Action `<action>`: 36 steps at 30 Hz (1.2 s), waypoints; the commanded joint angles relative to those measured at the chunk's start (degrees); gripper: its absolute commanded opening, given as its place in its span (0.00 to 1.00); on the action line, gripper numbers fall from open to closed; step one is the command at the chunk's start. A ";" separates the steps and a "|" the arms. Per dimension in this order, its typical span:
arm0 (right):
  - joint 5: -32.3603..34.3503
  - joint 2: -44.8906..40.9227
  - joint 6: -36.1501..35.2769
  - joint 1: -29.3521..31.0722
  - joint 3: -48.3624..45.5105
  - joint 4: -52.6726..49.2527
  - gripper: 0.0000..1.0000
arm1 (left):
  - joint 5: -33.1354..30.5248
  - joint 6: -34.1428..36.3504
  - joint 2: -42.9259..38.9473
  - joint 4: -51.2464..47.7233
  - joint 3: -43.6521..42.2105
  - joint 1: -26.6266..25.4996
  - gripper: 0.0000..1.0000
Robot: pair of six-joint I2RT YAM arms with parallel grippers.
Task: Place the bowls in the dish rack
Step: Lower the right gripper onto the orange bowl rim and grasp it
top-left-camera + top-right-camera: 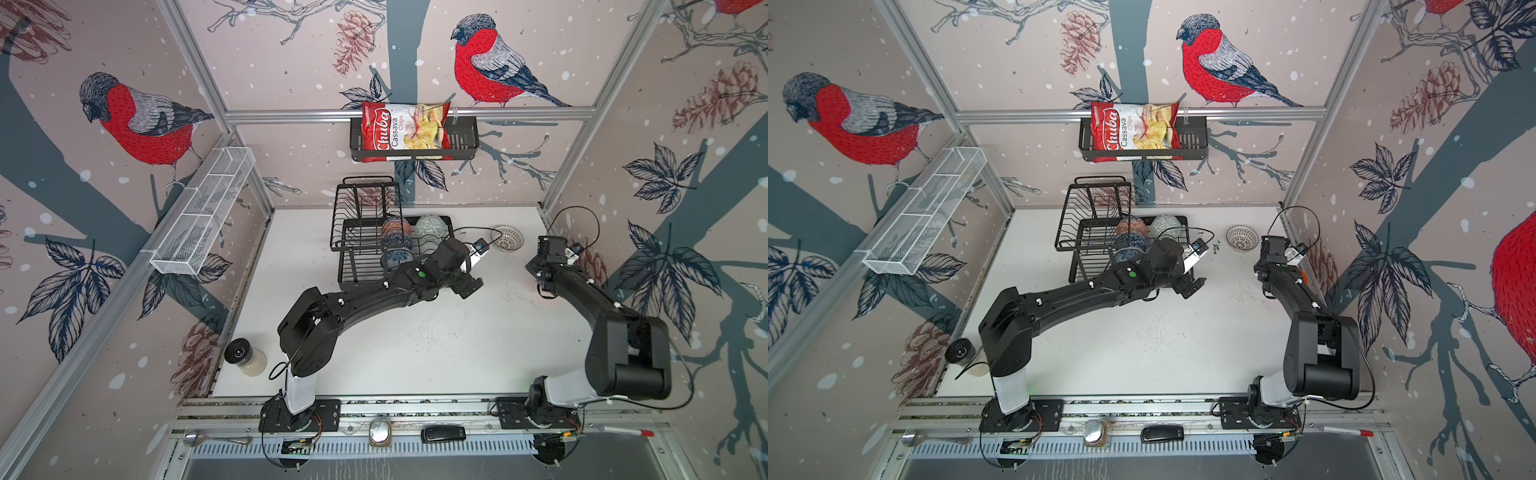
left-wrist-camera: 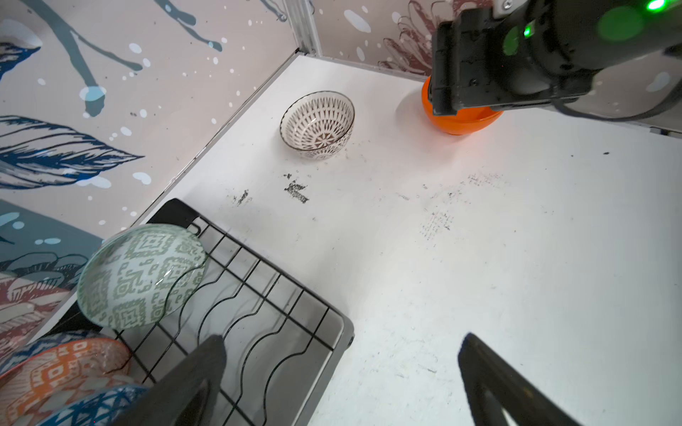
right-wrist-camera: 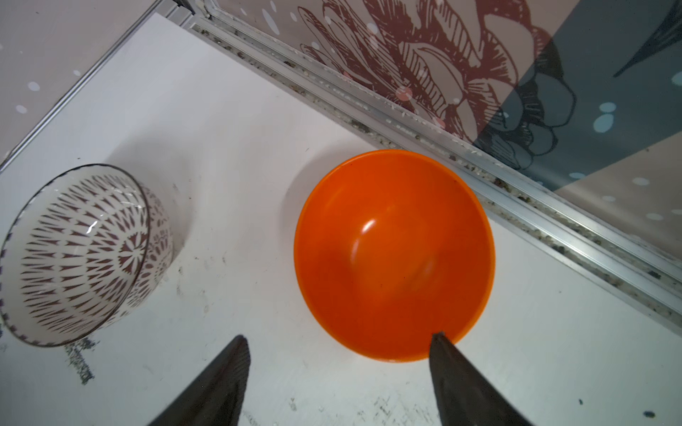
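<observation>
Right fingers (image 3: 217, 383) apart, straddling orange bowl (image 3: 391, 254) rim; left fingers (image 2: 192, 383) wide.

Bright orange round bowl (image 3: 393, 254) — plain. White round bowl (image 3: 73, 254) — brown lattice-ray print. Grey-green patterned bowl (image 2: 140, 276), geometric motifs. Black wire dish rack (image 2: 177, 212).

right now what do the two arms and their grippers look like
The left arm and right arm are chunky black links on pale grey base columns, with black cables looping off them. A green dot marks the left forearm. The left gripper and right gripper have tapered black fingers.
</observation>
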 commanded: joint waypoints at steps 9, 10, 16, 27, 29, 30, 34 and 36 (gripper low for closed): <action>-1.55 6.77 -6.22 -3.25 2.40 2.55 0.63 | -2.66 2.44 -0.14 4.68 -1.38 -0.65 0.98; -2.07 7.53 -6.42 -3.58 2.84 2.57 0.61 | -2.61 2.50 -0.04 4.66 -1.40 -0.66 0.98; -4.98 10.95 -7.38 -4.54 4.62 3.27 0.53 | -3.35 2.44 0.40 4.30 -1.46 -0.70 0.98; -6.10 9.78 -7.43 -4.95 5.85 2.91 0.44 | -6.58 3.11 -1.49 7.38 -3.83 -0.69 0.98; -6.02 9.16 -7.18 -4.95 5.79 2.47 0.44 | -6.65 3.15 -1.27 7.18 -3.65 -0.69 0.98; -6.08 8.67 -7.04 -4.95 5.46 2.72 0.44 | -6.65 3.10 -1.14 7.07 -3.47 -0.71 0.98; -8.36 6.90 -7.10 -4.71 4.45 3.50 0.47 | -6.82 3.09 -1.10 7.20 -3.78 -0.67 0.98; -10.36 6.66 -7.60 -4.16 4.41 4.11 0.49 | -6.97 3.22 -0.94 7.27 -3.73 -0.68 0.98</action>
